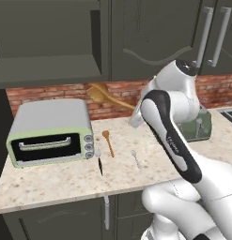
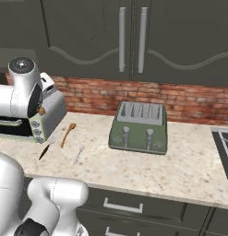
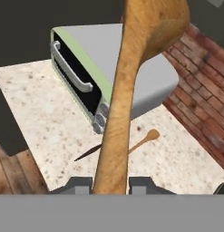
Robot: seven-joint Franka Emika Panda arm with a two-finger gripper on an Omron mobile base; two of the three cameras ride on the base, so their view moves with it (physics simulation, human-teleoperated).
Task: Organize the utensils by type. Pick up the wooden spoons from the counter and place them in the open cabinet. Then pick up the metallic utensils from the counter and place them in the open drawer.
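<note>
A simulated kitchen: a beige speckled table (image 1: pixel 56 180) runs under dark cabinets against a red brick wall (image 2: pixel 180 99). The claw (image 3: pixel 110 183) is clamped on the handle of the long wooden spoon (image 3: pixel 131 86), which it holds in the air above the table, the broad bowl at 12 o'clock in the hand view; in the left base view that bowl points toward 10 o'clock, up at the open cabinet (image 1: pixel 47 70), whose shelf looks bare.

Below the claw sit the toaster oven (image 1: pixel 49 131) and, at its 3 o'clock, the small wooden spoon (image 1: pixel 107 142), the knife (image 1: pixel 100 164) and the fork (image 1: pixel 135 158), all lying flat on the table. A green toaster (image 2: pixel 139 127) stands well apart at 3 o'clock.

Judging by this, the task is early: the first spoon is in transit, while the second spoon and both metal pieces are left. I can read no brand or writing anywhere but on my arm.
</note>
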